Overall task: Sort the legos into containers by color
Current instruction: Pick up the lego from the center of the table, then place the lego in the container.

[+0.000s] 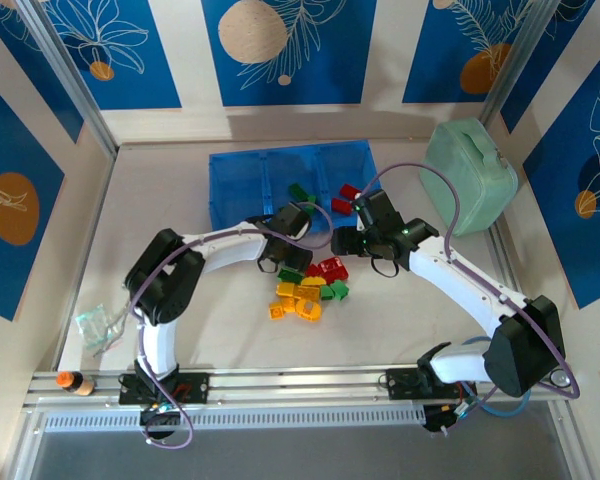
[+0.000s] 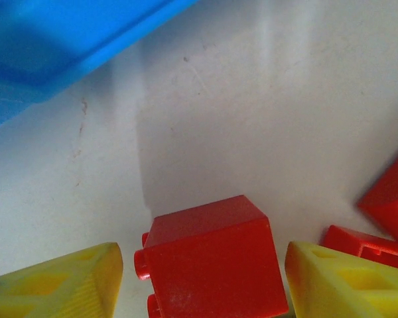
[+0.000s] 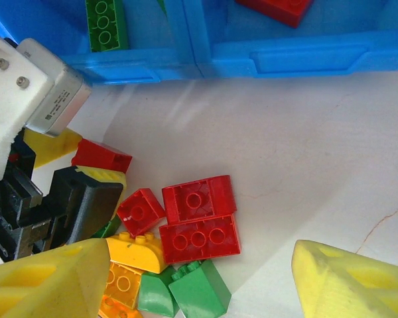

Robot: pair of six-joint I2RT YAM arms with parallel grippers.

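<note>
Left gripper [image 2: 202,281]: jaws part-open around small red studded plastic brick [image 2: 212,255], gap at its 9 o'clock side, not clamped. Loose red, green, yellow-orange legos [image 1: 306,290] heaped at 6 o'clock of translucent blue three-compartment plastic tray [image 1: 235,185]. Right gripper [image 3: 199,278]: jaws wide apart, empty.

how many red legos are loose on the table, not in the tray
4. One red lego sits between the left gripper's fingers; a small one and two larger ones lie clustered beside it. More may be hidden under that gripper.
</note>
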